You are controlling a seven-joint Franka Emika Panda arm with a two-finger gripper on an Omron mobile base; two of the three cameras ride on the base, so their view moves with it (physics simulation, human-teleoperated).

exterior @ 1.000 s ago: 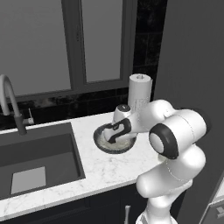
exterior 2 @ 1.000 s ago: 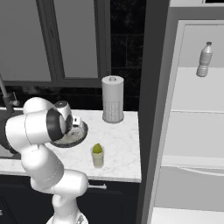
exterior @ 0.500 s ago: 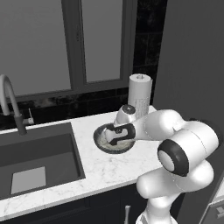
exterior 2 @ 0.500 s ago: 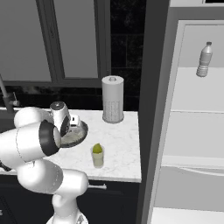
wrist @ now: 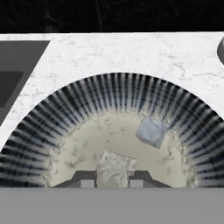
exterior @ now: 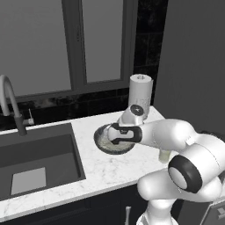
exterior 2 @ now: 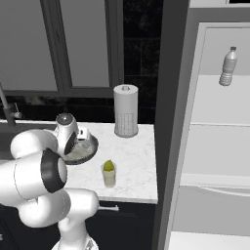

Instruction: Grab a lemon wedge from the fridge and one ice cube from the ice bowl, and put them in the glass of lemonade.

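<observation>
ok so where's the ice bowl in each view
Left base view: ice bowl at centre, on the counter behind the arm.
Right base view: left of centre, beside the arm.
Hand view: lower half, ribbed wall.
Shared landmark: marble counter.

The claw (wrist: 112, 178) sits low inside the ice bowl (wrist: 65, 109), its jaws shut on an ice cube (wrist: 114, 165), and the ribbed bowl wall rises around it on all sides. A second ice cube (wrist: 151, 131) lies ahead of it and to one side, apart from the held one. Beyond the rim the marble desk (wrist: 131, 52) is bare up to the dark back wall. The paper-towel roll (exterior: 140, 92) stands just behind the bowl. The glass of lemonade (exterior 2: 109, 175) stands near the bowl, toward the open fridge (exterior 2: 215, 146). The sink (exterior: 35, 162) opens on the bowl's other side.
</observation>
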